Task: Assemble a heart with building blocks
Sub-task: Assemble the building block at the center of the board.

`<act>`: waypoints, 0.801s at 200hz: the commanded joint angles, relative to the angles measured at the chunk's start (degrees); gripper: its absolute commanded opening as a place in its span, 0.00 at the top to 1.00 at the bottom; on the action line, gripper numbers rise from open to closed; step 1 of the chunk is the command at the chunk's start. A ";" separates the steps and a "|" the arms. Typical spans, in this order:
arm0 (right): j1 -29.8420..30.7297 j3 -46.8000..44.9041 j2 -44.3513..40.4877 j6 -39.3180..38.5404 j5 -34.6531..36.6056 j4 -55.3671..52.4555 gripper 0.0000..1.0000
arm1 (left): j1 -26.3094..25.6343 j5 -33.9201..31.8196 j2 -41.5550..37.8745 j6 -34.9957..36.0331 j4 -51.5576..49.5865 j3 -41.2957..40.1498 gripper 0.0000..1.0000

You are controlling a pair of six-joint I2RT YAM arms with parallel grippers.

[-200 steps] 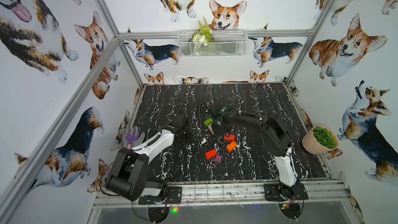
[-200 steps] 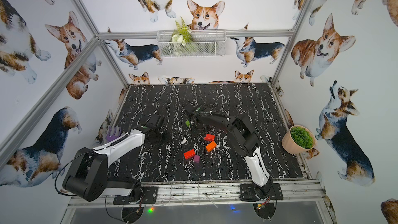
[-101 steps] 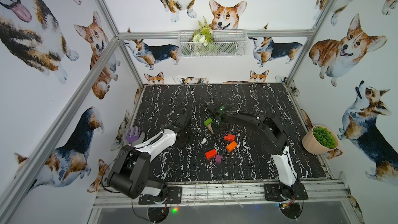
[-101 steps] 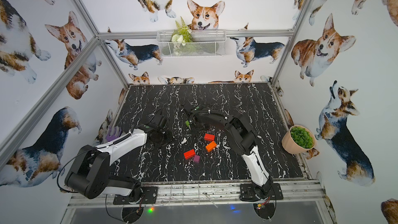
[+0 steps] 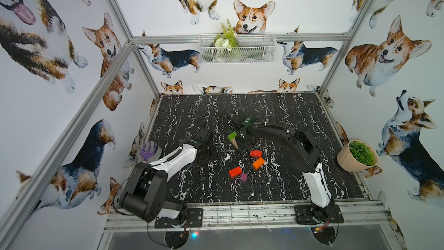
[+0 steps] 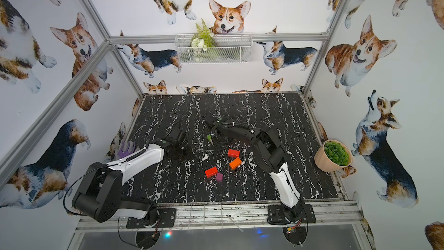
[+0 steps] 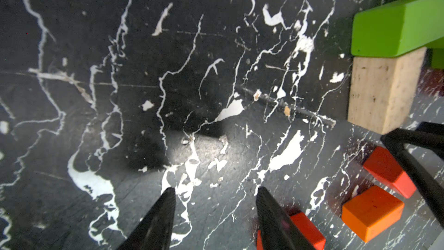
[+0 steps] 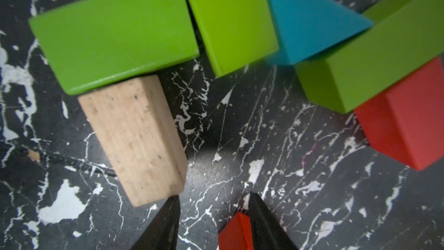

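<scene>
In the right wrist view, three green bricks point(image 8: 115, 32) and a teal triangle point(image 8: 310, 20) lie touching in an arc. A beige brick point(image 8: 134, 138) runs down from one end and a red brick point(image 8: 408, 121) from the other. My right gripper point(image 8: 213, 197) hovers open over the hollow between them, holding nothing. Loose in both top views are a red brick point(image 5: 255, 153), an orange brick point(image 5: 258, 163), another red brick point(image 5: 235, 171) and a purple cube point(image 5: 243, 177). My left gripper point(image 7: 216, 189) stands open over bare table to their left.
The purple toy rake point(image 5: 149, 151) lies by the left wall. A potted plant point(image 5: 358, 156) stands at the table's right edge. A wire basket point(image 5: 236, 49) hangs on the back wall. The black marble table point(image 5: 276, 111) runs back behind the blocks.
My right gripper has drifted slightly left over the green bricks and its jaws have narrowed a little. The left arm has barely moved.
</scene>
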 commanded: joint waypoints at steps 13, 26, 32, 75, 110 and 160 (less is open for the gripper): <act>-0.22 -4.69 -8.41 -1.12 2.32 -1.47 0.42 | -0.59 -1.22 -0.96 0.13 -1.68 0.77 0.42; -0.49 -6.82 -10.44 -3.31 -1.30 -1.32 0.39 | -1.18 -1.43 -1.26 0.70 -2.30 1.35 0.41; -0.50 -8.30 -11.31 -4.93 -3.59 -1.48 0.38 | -1.55 -1.51 -1.35 0.84 -2.57 1.61 0.41; -0.85 -13.11 -12.03 -10.51 -7.43 -2.48 0.33 | -4.02 -1.92 -0.57 0.84 -2.80 2.73 0.41; -0.85 -11.23 -8.22 -12.24 -5.08 -4.41 0.34 | -5.02 -1.88 -0.90 0.49 -3.14 3.33 0.41; -2.51 -10.59 -5.33 -11.65 -0.63 -4.44 0.36 | -5.12 -2.23 -1.64 0.58 -4.03 3.84 0.41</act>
